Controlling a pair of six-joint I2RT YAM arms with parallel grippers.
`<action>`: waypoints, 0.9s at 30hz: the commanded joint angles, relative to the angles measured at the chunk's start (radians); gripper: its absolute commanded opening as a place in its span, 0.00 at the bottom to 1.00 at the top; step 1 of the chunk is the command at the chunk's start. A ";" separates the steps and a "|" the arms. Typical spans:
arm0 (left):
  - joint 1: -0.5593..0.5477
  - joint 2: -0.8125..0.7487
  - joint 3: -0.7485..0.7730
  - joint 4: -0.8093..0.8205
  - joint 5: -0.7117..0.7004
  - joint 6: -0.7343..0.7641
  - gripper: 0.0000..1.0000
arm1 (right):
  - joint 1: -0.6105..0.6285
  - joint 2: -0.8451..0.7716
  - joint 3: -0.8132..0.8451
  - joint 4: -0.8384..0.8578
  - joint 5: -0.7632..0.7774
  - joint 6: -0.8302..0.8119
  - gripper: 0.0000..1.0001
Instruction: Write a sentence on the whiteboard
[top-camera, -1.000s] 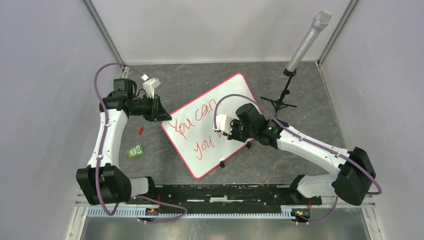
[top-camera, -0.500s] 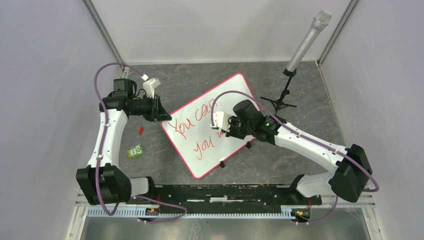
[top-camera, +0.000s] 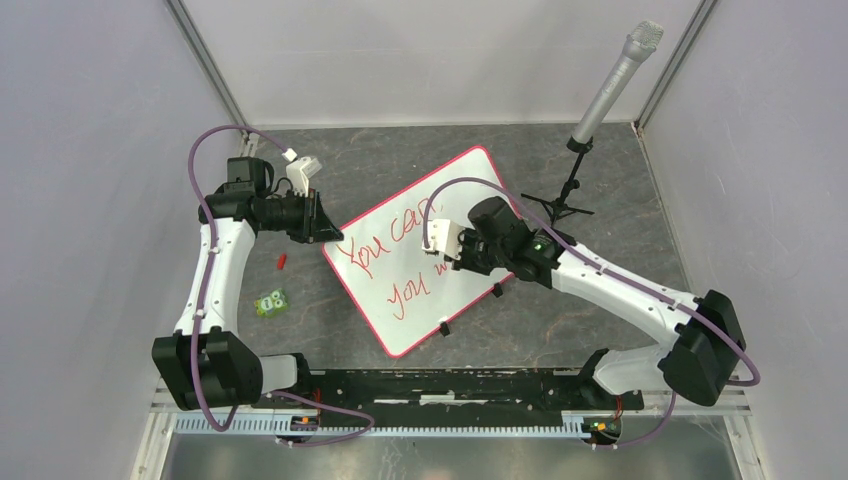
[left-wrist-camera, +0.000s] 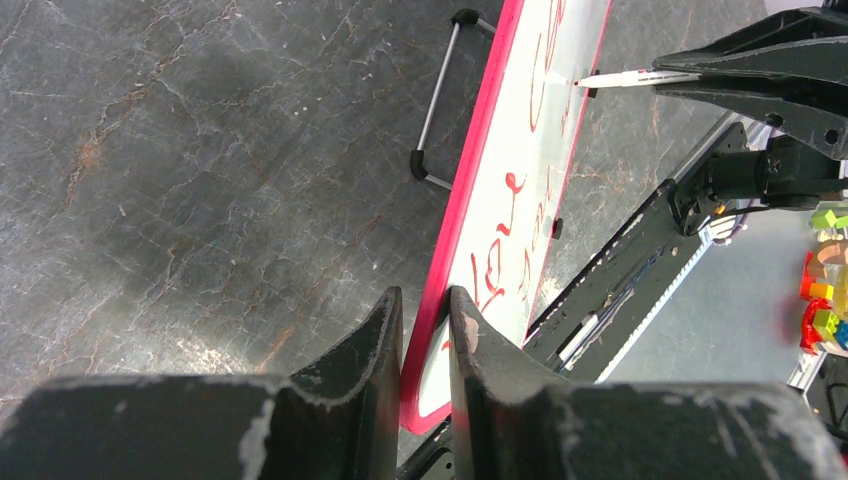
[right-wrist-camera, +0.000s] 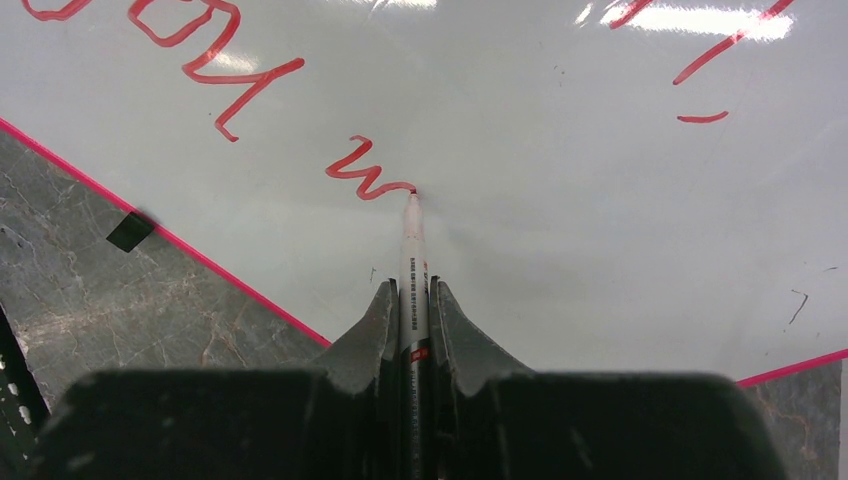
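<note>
The whiteboard (top-camera: 470, 180) lies tilted on the table, white with a pink-red frame. The sentence (top-camera: 385, 245) is in red: "You can" above, "you w" below. My left gripper (top-camera: 326, 230) is shut on the board's left corner. In the left wrist view its fingers (left-wrist-camera: 385, 330) clamp the frame of the whiteboard (left-wrist-camera: 520, 180) edge-on. My right gripper (top-camera: 455, 262) is shut on a white marker (right-wrist-camera: 412, 255). The marker tip touches the board at the end of the red "w" (right-wrist-camera: 362, 170). The right gripper (right-wrist-camera: 412, 292) hovers just above the whiteboard (right-wrist-camera: 560, 220).
A microphone (top-camera: 612, 80) on a small black tripod (top-camera: 566, 205) stands at the back right, close to the board's far corner. A small red cap (top-camera: 282, 261) and a green block (top-camera: 270, 302) lie left of the board. The black rail (top-camera: 450, 385) runs along the near edge.
My right gripper has risen a little with the marker, and the "w" after "you" now shows. My left gripper has not moved.
</note>
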 joint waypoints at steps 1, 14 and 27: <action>-0.017 -0.001 0.019 0.005 -0.012 0.024 0.17 | -0.005 -0.043 0.004 0.008 0.011 0.004 0.00; -0.019 0.006 0.020 0.005 -0.024 0.026 0.17 | -0.008 0.007 -0.008 0.059 0.036 -0.016 0.00; -0.018 0.011 0.021 0.005 -0.025 0.026 0.17 | -0.040 0.004 -0.017 0.039 0.041 -0.030 0.00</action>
